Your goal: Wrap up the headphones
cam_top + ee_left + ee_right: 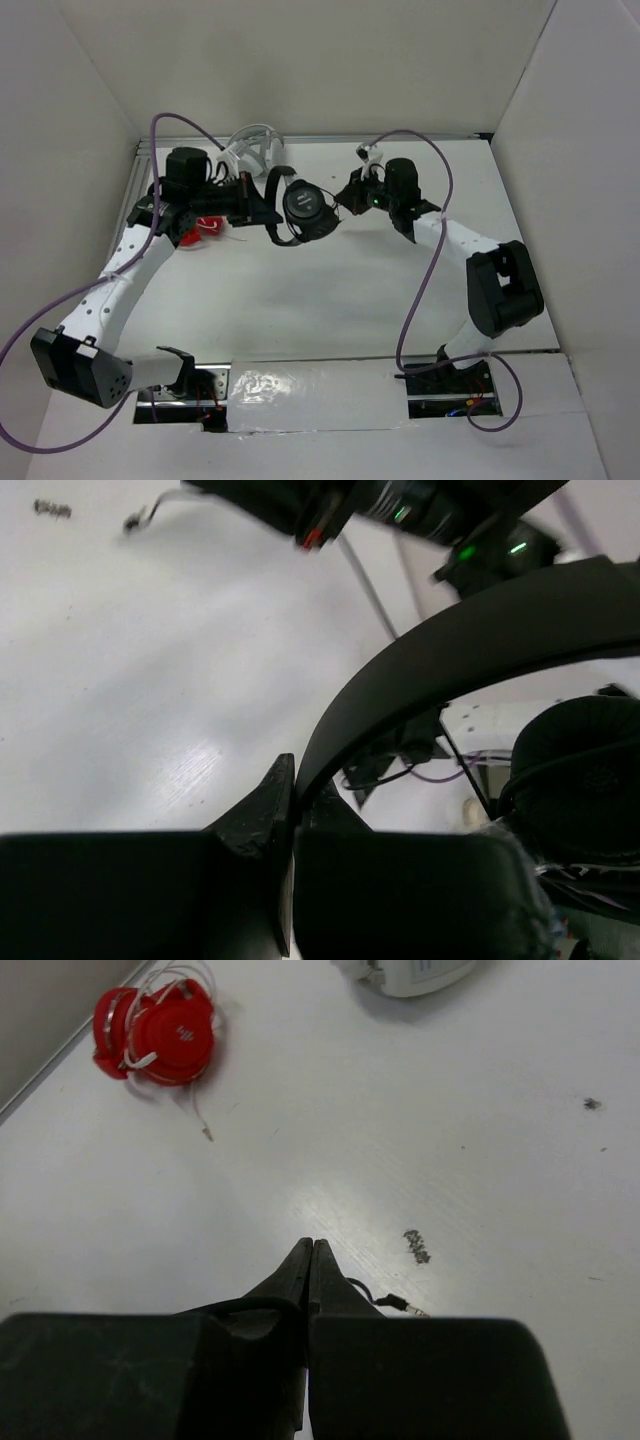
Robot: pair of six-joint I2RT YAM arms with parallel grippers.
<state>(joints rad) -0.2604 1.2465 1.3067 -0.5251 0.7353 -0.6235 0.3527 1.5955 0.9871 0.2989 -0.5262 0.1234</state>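
The black on-ear headphones [305,207], thin-banded with round padded earcups, hang between the two arms, apparently raised off the white table [330,290]. The left gripper [292,790] is clamped on the headband, and the right gripper [310,1260] is pressed together on the thin black cable [365,1293] near its plug. The cable's line to the earcups is judged to run leftward from the right claw. Count: one black set, one red headphones [160,1025], one grey-white headphones [250,148].
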